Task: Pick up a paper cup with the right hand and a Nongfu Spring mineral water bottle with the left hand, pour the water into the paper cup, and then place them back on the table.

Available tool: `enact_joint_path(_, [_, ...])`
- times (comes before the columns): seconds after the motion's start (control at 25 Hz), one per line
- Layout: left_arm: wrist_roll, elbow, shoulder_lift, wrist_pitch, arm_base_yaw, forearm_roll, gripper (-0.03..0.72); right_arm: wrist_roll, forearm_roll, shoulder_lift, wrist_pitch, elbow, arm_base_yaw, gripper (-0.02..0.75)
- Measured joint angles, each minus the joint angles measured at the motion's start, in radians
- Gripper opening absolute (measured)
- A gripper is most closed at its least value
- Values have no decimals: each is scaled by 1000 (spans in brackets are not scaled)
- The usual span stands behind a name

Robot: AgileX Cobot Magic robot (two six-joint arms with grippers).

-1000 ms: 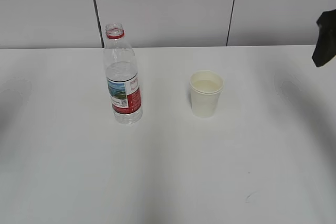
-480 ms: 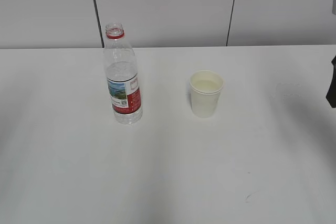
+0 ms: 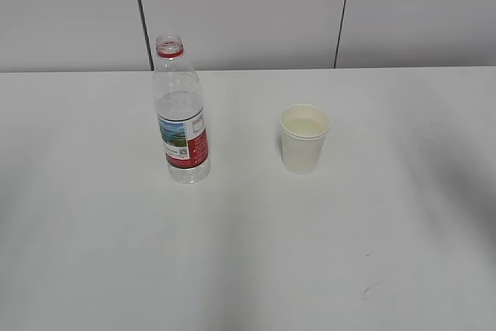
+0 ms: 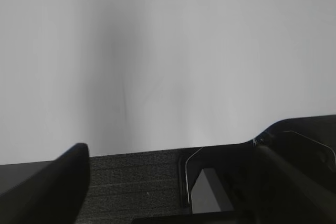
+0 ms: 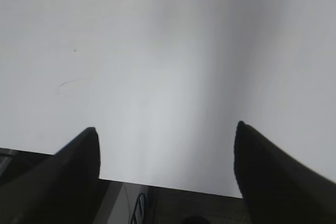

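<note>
The Nongfu Spring mineral water bottle (image 3: 181, 114) stands upright and uncapped on the table (image 3: 248, 253), left of centre, partly filled. The paper cup (image 3: 304, 139) stands upright to its right, with pale liquid inside. Neither arm shows in the exterior view. In the left wrist view my left gripper (image 4: 170, 150) is open and empty over the table's near edge. In the right wrist view my right gripper (image 5: 165, 132) is open and empty, its two black fingers (image 5: 86, 153) wide apart above bare table (image 5: 168, 51). Bottle and cup are out of both wrist views.
A small dark scuff mark (image 3: 367, 291) lies on the table at the front right; it also shows in the right wrist view (image 5: 68, 83). A grey panelled wall (image 3: 248, 5) stands behind the table. Dark floor (image 4: 136, 182) lies below the table edge.
The right arm's dark shape at the right edge of the exterior view dropped lower and then left the view. Bottle and cup have not moved.
</note>
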Motion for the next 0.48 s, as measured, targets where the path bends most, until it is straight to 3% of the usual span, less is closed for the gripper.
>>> enact_joint_path(0.2, [0, 84, -99, -4, 0, 0, 545, 0, 0, -34, 0, 49, 0, 585])
enact_joint_path(0.48, [0, 104, -273, -78, 0, 0, 539, -7, 0, -86, 0, 126, 0, 585])
